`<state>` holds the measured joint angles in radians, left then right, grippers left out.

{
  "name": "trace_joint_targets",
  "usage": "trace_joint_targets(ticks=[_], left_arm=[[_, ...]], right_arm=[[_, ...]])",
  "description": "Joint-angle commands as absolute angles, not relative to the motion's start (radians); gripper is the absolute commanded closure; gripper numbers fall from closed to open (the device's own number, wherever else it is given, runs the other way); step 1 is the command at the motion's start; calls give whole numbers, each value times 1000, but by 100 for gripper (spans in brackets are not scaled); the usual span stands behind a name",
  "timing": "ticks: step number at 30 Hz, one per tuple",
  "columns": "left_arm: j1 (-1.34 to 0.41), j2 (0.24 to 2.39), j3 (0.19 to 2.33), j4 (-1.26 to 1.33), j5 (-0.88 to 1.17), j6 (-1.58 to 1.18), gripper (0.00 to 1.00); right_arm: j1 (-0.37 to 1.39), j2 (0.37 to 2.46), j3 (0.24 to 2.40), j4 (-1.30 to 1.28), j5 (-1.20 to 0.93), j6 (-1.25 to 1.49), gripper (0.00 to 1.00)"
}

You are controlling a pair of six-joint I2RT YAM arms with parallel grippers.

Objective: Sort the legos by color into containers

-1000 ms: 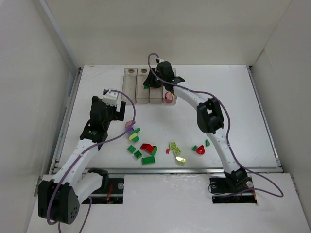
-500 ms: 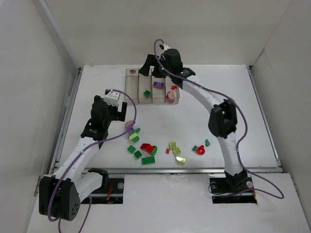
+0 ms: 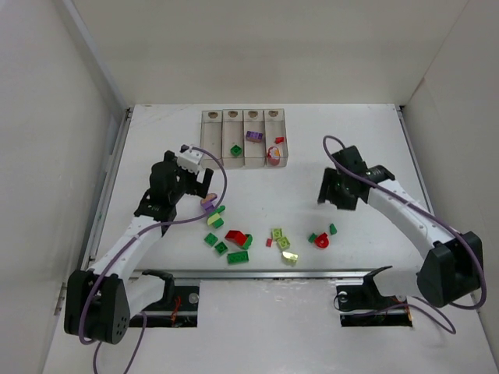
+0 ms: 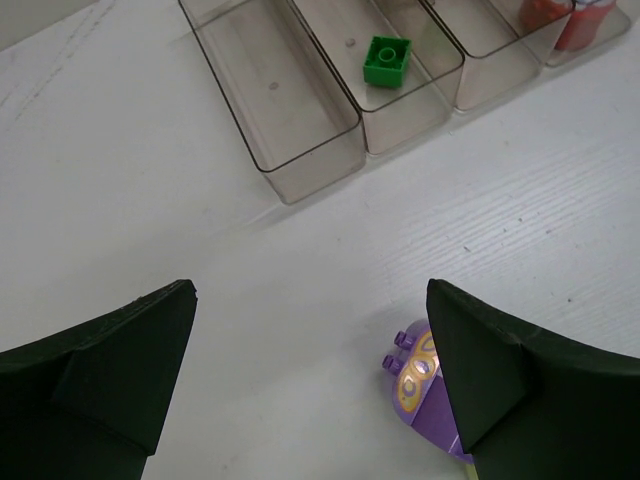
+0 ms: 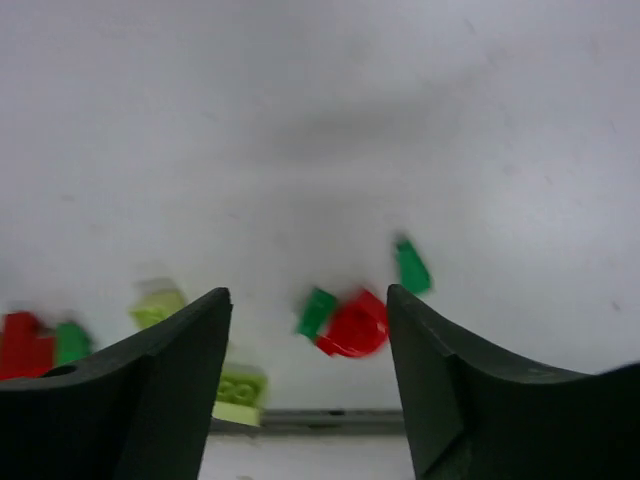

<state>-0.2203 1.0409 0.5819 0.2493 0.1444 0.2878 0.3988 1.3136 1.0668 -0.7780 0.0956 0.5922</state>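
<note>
The four clear containers (image 3: 243, 139) stand in a row at the back. Counting from the left, the second holds a dark green brick (image 3: 235, 149), the third a purple one (image 3: 253, 135), the fourth red pieces (image 3: 275, 149). Loose legos lie near the front, among them a red round piece (image 3: 321, 241) and a purple brick (image 3: 207, 204). My left gripper (image 3: 204, 189) is open and empty (image 4: 310, 300), with the purple brick (image 4: 425, 385) beside its right finger. My right gripper (image 3: 327, 195) is open and empty (image 5: 307, 295), above the red piece (image 5: 352, 325).
Dark green (image 3: 238, 258), yellow-green (image 3: 284, 243) and red (image 3: 235, 236) bricks are scattered between the arms. A metal rail (image 3: 273, 273) marks the table's front edge. White walls enclose the table on three sides. The leftmost container (image 4: 275, 95) holds nothing visible.
My right arm has swung away from the containers to the table's right middle, and a purple brick now shows in the third box. My left gripper has edged toward the purple brick.
</note>
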Motion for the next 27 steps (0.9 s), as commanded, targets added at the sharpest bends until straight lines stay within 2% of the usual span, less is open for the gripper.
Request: trace_joint_targets(ticks=[1, 4, 9, 22, 25, 26, 27], left_arm=[[-216, 1069, 569, 314, 218, 328, 1], [-216, 1091, 569, 327, 218, 353, 3], [-225, 1091, 578, 336, 218, 353, 3], [-225, 1062, 569, 304, 184, 322, 0], [-225, 1062, 569, 304, 175, 322, 0], [-225, 1062, 569, 304, 175, 322, 0], [-225, 1062, 569, 304, 166, 322, 0]], right_arm=[[370, 1256, 990, -896, 106, 675, 33], [370, 1256, 936, -896, 94, 686, 37], [360, 1316, 855, -855, 95, 695, 38], [282, 1480, 792, -684, 77, 684, 46], [282, 1493, 792, -684, 77, 675, 51], [282, 1493, 792, -684, 77, 675, 59], [282, 1482, 792, -684, 77, 675, 59]])
